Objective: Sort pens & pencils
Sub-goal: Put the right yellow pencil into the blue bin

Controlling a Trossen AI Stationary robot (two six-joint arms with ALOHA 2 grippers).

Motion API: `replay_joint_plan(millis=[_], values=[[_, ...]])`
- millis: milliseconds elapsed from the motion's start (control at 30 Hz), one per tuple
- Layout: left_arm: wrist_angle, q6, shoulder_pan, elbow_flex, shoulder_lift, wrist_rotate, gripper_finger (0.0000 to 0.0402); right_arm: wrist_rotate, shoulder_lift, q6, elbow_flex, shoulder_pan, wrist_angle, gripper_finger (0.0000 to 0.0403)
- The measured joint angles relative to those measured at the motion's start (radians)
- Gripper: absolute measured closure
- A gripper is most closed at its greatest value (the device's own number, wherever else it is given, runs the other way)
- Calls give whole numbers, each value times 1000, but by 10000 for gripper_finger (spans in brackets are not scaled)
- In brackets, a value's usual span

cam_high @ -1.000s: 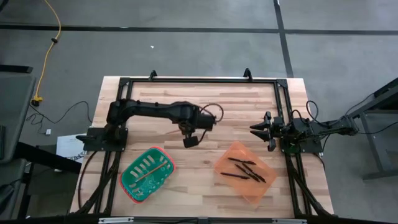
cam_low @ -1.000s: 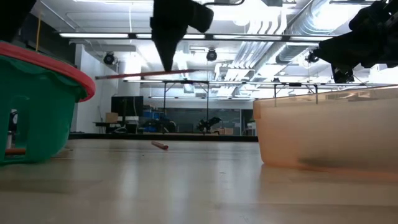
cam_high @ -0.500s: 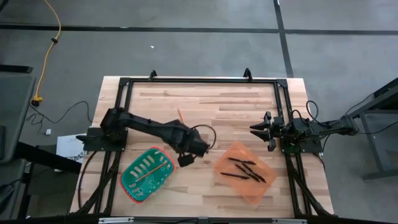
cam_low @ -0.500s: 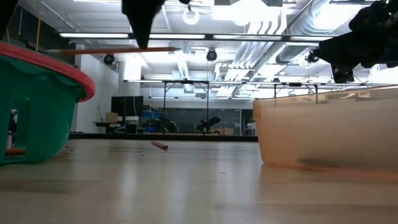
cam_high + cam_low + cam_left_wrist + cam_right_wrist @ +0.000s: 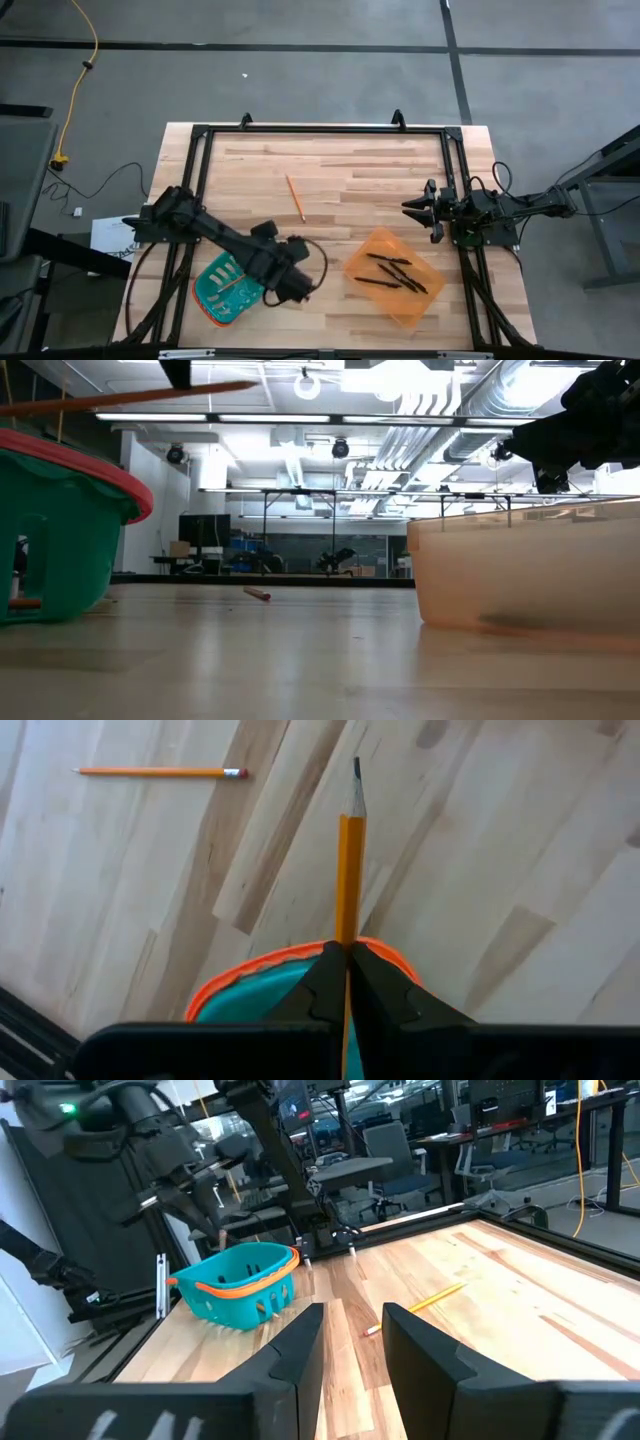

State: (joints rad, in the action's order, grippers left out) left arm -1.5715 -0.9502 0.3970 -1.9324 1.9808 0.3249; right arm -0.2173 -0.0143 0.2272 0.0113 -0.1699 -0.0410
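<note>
left gripper (image 5: 347, 982) is clamped on a pencil (image 5: 348, 870), fingers tight together around it, tip sticking out past them. it hangs over the right rim of the green basket (image 5: 222, 290), near the table's front left. the pencil shows above the basket's red rim in the low view. another pencil (image 5: 295, 198) lies loose on the table (image 5: 380, 170), mid-board, well apart from both containers. something thin also lies inside the basket, can't tell what. four black pens (image 5: 391, 272) sit in the orange bin (image 5: 366, 252) at front right. right gripper (image 5: 412, 206) waits at the table's right edge, fingers parted a little, holding nothing.
</note>
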Motion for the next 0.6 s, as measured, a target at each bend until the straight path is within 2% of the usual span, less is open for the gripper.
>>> replay_joint_plan(millis=[133,600], values=[[1,-77,62,42,-1,35,401,0,0,0,0,0,0,306],[0,-400,210,331,-114,4,401,0,0,0,0,0,0,306]])
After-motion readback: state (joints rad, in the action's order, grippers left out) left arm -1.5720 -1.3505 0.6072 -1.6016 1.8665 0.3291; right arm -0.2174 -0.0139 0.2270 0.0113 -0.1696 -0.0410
